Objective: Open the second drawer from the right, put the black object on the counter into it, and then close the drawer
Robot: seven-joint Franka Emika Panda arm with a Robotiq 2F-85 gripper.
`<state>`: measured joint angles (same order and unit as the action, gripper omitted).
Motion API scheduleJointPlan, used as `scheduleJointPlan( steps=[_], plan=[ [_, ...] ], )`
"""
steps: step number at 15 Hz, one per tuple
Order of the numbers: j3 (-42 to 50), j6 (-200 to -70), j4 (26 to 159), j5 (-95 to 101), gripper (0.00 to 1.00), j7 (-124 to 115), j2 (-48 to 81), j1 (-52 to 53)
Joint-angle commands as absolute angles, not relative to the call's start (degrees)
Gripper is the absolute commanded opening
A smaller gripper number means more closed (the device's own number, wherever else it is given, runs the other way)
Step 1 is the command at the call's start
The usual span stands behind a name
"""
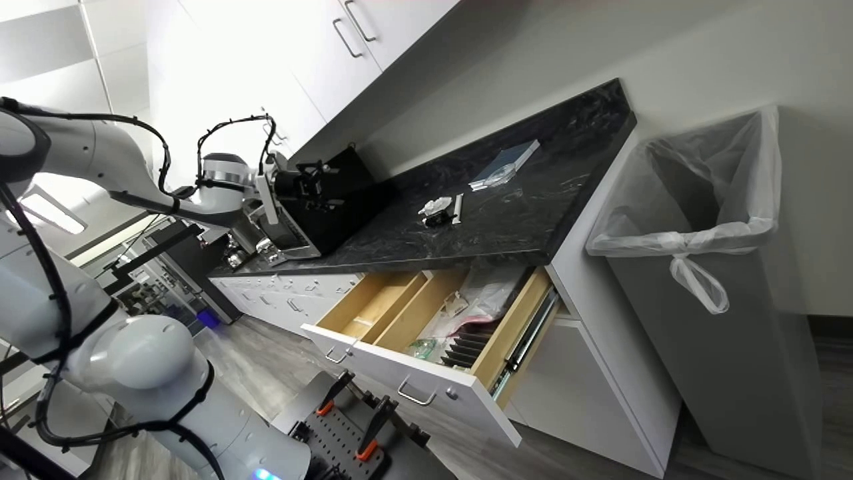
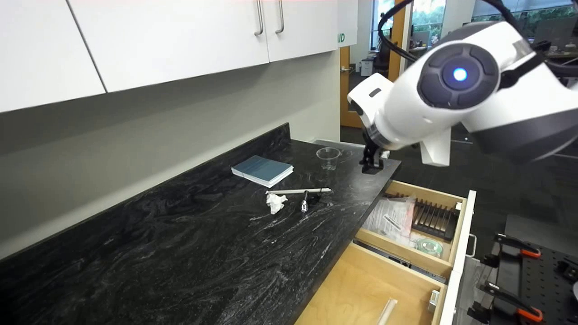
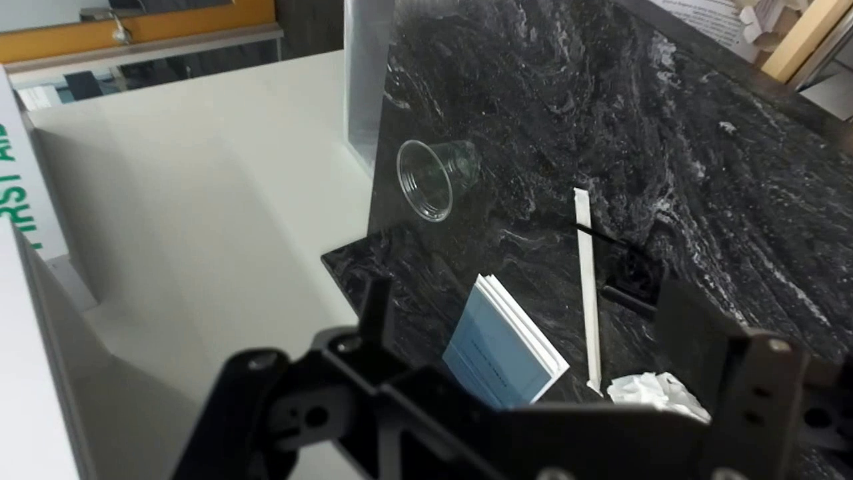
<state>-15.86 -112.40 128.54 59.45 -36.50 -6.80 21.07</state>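
On the flat white panel [image 3: 23, 167], bold green capitals [image 3: 18, 193] read FIRST AID in the wrist view, running sideways and partly cut by its left edge; in an exterior view only the letters ID [image 2: 341, 38] read clearly. The lettering [image 3: 490, 364] on the blue rectangular book [image 3: 501, 345] is too blurred to read.

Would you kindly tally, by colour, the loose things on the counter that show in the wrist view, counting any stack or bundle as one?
Black: 1 (the black object)
White: 2 (the thin stick and the crumpled wad)
Blue: 1 (the blue-covered stack)
Clear: 1 (the cup)
Total: 5
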Motion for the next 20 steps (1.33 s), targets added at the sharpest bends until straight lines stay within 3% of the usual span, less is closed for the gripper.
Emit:
scheduleJointPlan(
  steps=[1,20],
  plan=[
    [-14.50,-116.04,124.10,55.59,1.00,-27.59,-4.38,17.58],
    [-13.34,-116.33,115.63,42.63,1.00,-52.64,5.29,15.58]
  ],
)
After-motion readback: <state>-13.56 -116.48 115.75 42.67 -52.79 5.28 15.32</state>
